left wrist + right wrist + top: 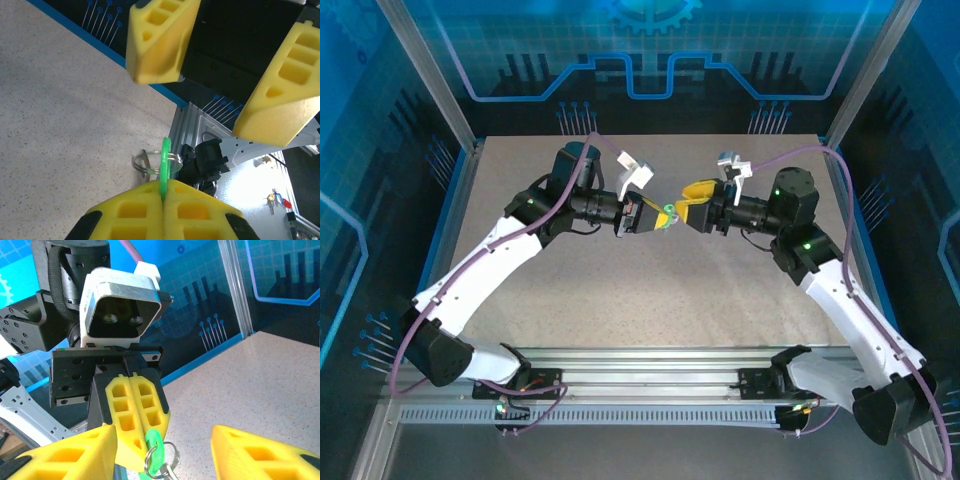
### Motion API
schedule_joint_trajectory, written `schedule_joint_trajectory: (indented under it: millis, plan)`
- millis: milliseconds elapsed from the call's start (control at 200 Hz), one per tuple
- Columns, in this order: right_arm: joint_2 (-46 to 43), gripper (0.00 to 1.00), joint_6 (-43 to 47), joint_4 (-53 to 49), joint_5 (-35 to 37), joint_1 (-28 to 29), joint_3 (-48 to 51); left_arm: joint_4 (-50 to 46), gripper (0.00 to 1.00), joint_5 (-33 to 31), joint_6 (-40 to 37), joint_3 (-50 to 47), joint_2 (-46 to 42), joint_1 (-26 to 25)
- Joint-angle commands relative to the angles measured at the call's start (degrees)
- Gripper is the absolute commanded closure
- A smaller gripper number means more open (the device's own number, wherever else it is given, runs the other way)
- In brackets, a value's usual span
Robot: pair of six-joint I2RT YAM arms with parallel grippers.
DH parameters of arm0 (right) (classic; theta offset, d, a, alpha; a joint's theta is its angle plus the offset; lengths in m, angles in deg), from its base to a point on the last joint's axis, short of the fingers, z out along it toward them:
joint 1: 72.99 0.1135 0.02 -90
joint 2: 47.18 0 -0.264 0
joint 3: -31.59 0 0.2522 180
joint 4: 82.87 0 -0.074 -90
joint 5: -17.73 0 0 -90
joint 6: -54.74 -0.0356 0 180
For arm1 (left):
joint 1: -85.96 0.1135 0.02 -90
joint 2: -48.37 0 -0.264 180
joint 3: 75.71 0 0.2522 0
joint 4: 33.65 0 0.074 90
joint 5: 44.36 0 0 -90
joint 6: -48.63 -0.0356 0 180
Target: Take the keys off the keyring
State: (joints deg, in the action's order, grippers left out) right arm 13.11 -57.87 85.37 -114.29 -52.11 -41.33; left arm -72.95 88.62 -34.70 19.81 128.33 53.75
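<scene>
1. Speckled grey table [620, 290] is walled by blue-lit panels, and both arms are raised above its middle with their tips facing each other.
2. The left gripper [658, 217] is clamped on a green tag [165, 160], with its yellow fingers [200, 210] pressed flat together.
3. The keyring [144, 164] is threaded through the tag and is carried just past the left fingertips, in the air above the table's middle.
4. The right gripper [690, 203] is held wide open just beside the tag, its fingers [260, 455] spread well apart.
5. Separate keys on the ring cannot be told.
</scene>
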Motion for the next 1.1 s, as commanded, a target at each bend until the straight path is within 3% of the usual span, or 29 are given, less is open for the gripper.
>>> schedule_joint_trajectory:
  millis: [0,285,395,490,640,846,1096]
  plan:
    - [-1.5,0.47,-0.3,1.7,-1.0,-0.7,1.2,-1.5,1.0,2.2,-1.4,3.0,-0.9,0.5]
    - [-2.5,0.5,-0.5,4.8,1.3,-0.8,5.3,-6.6,1.0,-0.2,-2.2,7.1,1.2,0.7]
    - [-4.7,0.47,0.2,9.7,6.2,-0.7,10.2,-8.2,1.0,-2.3,-2.4,8.4,1.7,0.8]
    - [-7.3,0.35,0.6,11.2,13.4,-0.6,13.6,-9.0,1.0,-2.9,-0.7,9.6,2.6,1.4]
    - [-7.0,0.34,0.0,7.6,16.0,-1.3,13.4,-12.6,1.0,-3.6,2.3,13.2,5.6,2.8]
    - [-4.1,0.34,-2.3,6.2,14.7,-1.4,12.4,-18.8,1.0,-3.1,3.3,18.2,10.4,3.4]
    - [-5.9,0.46,-1.1,10.7,16.4,-0.8,15.1,-21.7,1.0,-2.0,2.6,19.5,11.3,3.4]
